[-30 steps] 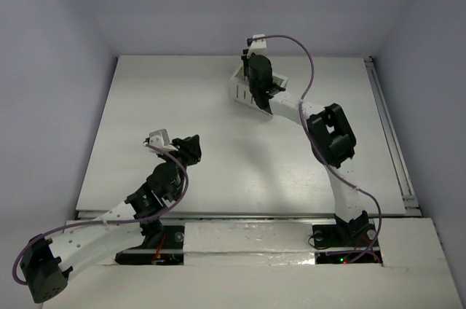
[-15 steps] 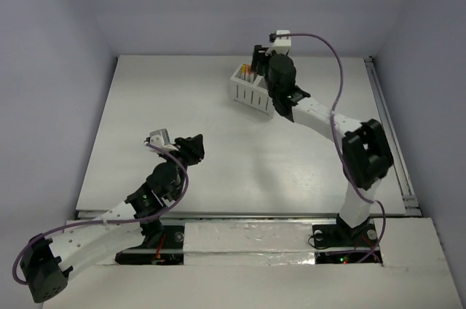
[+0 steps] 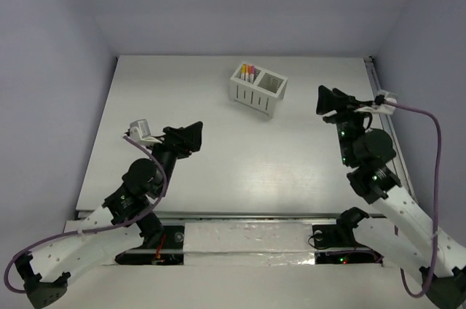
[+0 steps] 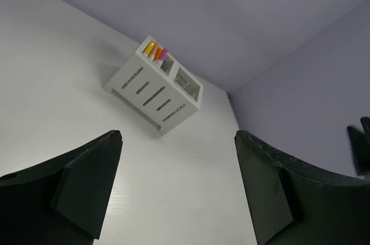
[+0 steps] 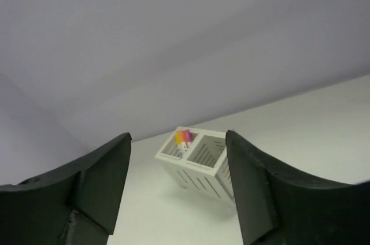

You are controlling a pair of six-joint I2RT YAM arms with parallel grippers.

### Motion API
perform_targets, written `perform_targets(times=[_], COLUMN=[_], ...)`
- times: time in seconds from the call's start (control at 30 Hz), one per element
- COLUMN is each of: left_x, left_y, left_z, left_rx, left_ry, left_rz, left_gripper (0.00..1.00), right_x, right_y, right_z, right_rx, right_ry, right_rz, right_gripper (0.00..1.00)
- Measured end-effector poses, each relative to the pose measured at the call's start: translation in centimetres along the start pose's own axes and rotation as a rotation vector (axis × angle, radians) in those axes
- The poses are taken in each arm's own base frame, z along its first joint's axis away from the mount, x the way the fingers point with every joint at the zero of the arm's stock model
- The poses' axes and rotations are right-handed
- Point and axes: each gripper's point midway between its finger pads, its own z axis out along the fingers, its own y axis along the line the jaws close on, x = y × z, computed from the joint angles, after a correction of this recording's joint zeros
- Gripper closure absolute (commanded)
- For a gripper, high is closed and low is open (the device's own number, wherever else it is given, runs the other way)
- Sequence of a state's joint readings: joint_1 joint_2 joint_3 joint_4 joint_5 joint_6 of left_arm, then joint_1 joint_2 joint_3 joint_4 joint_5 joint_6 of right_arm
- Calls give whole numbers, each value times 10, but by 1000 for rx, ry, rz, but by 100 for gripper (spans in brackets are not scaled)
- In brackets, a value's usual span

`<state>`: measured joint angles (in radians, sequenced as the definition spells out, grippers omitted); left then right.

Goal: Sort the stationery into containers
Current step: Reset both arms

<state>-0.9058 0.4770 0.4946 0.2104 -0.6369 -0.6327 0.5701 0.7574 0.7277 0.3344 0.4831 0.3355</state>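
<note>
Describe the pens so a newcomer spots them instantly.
On the white table, look toward the far edge for the slotted white box. The pens stand in its left compartment, bright yellow, orange and magenta caps inside the rim; the other compartment shows none.

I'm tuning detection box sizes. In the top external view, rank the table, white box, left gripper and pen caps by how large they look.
1. Table, largest by far.
2. White box.
3. Left gripper, looking somewhat smaller; it may sit nearer the camera, so true size is unsure.
4. Pen caps, smallest.
</note>
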Motion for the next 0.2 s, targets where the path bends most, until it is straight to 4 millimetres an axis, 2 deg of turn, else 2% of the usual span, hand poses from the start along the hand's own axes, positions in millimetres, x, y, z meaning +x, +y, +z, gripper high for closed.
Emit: perform_targets(times=[0.1,0.17,0.2], left_x=[-20,-27,-27], left_y=[-11,-13,-12], left_z=[-4,-6,-5], left_rx=[20,27,24], left_ry=[-30,-43,-44], left_rz=[-22,-31,-29], left_gripper=[23,21,14], right_x=[-11,-2,7], right_y=[-14,-23,-27], right_z=[-19,-24,-25], right_rx=[35,69,83], right_ry=[-24,0,26], right_rz=[29,23,14], right_gripper=[7,6,5])
